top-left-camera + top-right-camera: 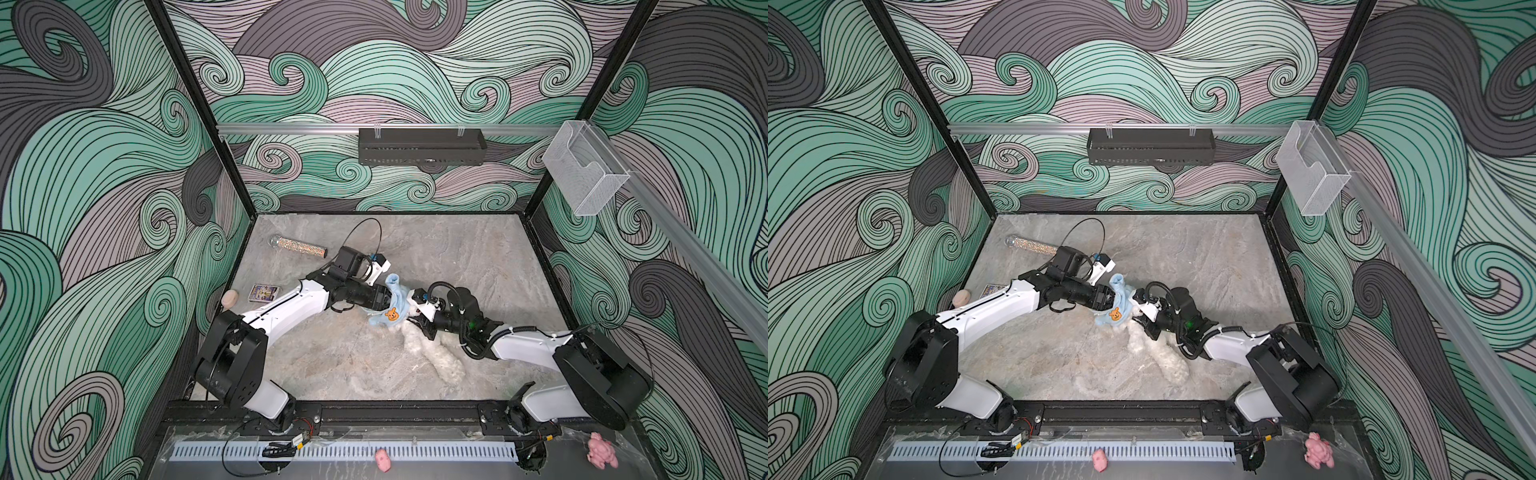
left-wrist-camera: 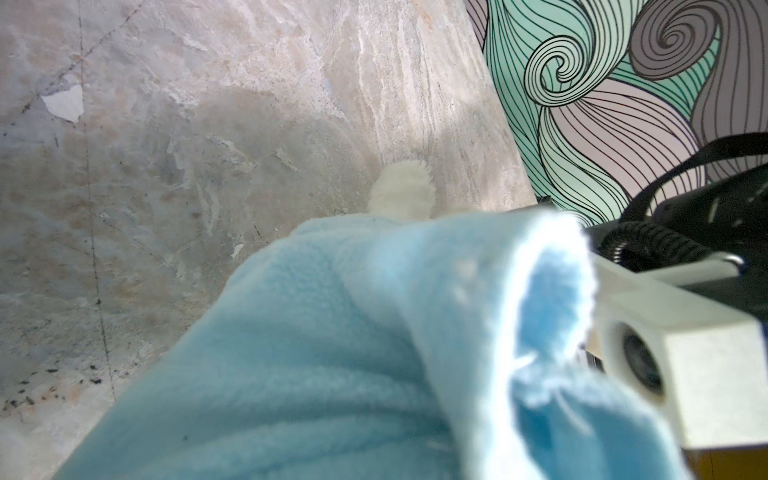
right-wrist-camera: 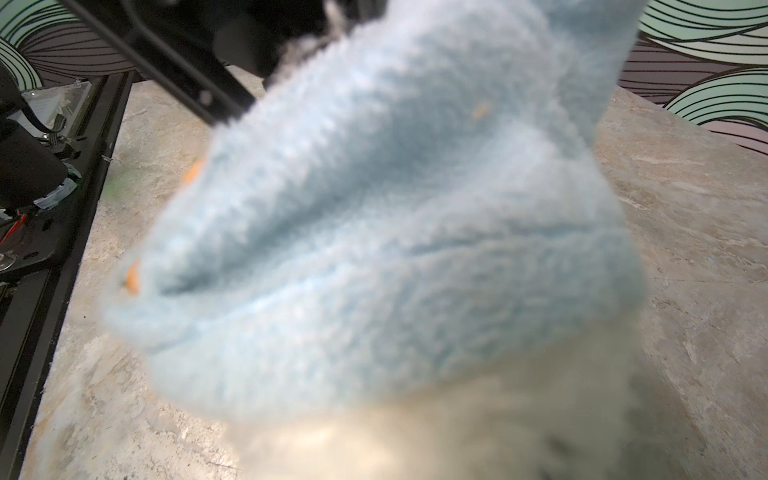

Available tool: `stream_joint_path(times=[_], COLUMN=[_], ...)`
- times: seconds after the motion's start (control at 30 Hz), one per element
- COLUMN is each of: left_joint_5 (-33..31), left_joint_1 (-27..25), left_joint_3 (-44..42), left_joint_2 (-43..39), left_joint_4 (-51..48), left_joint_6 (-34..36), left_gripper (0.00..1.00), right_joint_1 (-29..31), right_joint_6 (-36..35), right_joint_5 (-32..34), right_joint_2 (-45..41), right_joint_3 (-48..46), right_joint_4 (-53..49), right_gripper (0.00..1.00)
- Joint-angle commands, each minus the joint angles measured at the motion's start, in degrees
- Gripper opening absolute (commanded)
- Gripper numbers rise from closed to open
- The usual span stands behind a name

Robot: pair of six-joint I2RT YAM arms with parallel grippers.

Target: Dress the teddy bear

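Note:
The teddy bear [image 1: 436,357] is fluffy and white and lies near the table's middle, legs toward the front; its upper body is under a light blue fleece garment [image 1: 388,313] with an orange bear patch. In both top views my left gripper [image 1: 385,300] is buried in the garment [image 1: 1115,311], its jaws hidden. The left wrist view shows blue fleece [image 2: 332,353] over the jaws and a white furry tip of the bear [image 2: 401,195] beyond. My right gripper [image 1: 415,322] meets the bear from the right, shut in its fur. The right wrist view shows garment [image 3: 395,208] above blurred fur [image 3: 415,436].
A glittery tube [image 1: 297,246], a card pack [image 1: 265,292] and a beige round toy [image 1: 229,298] lie at the table's left side. Two pink plush toys [image 1: 382,459] [image 1: 600,455] sit outside the front rail. A black basket [image 1: 422,146] and a clear box [image 1: 586,170] hang on the walls.

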Motion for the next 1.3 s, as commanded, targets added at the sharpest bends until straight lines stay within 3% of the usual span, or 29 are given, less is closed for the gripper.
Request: stream_joint_path(times=[0.0,0.27,0.43,0.57,0.73,0.9,1.0,1.13,1.27], left_joint_5=[6.4,15.8,18.5,20.3,22.2,23.8,19.1,12.4,5.8], left_joint_1=[-1.4,-2.2,-4.9,-6.1,-7.6,-8.4,-6.4,-1.4,2.3], left_joint_3=[1.0,1.1,2.4,2.8,3.3,2.8,0.7,-4.6,-8.3], left_joint_2=[0.5,7.2,10.5,12.9,15.3,13.9,9.7,3.7,-0.9], left_joint_4=[2.8,8.6,10.3,10.4,9.3,13.8,14.4,20.6,24.5], left_joint_6=[0.1,-3.6,-4.1,-4.1,-3.3,-4.4,-3.6,-6.1,-5.3], left_gripper=[0.43,0.47,0.54,0.54,0.43,0.20,0.02,0.00,0.00], right_joint_1=[0.8,1.0,1.1,1.1,1.0,0.9,0.3,-1.1,-1.7], right_joint_6=[-2.0,-0.7,0.9,1.5,2.2,5.4,6.6,9.4,12.8], right_joint_5=[-2.1,-4.4,-5.6,-4.6,-2.3,2.5,8.2,12.1,14.2], right_joint_2=[0.9,1.0,2.5,2.9,3.1,4.9,3.9,0.7,-7.0], right_joint_3=[2.0,3.5,4.9,4.7,4.9,5.6,4.3,1.4,-0.2], right_joint_4=[1.8,4.2,6.7,9.5,11.8,14.0,11.6,5.6,-6.7], right_gripper=[0.07,0.08,0.10,0.12,0.16,0.22,0.28,0.43,0.61])
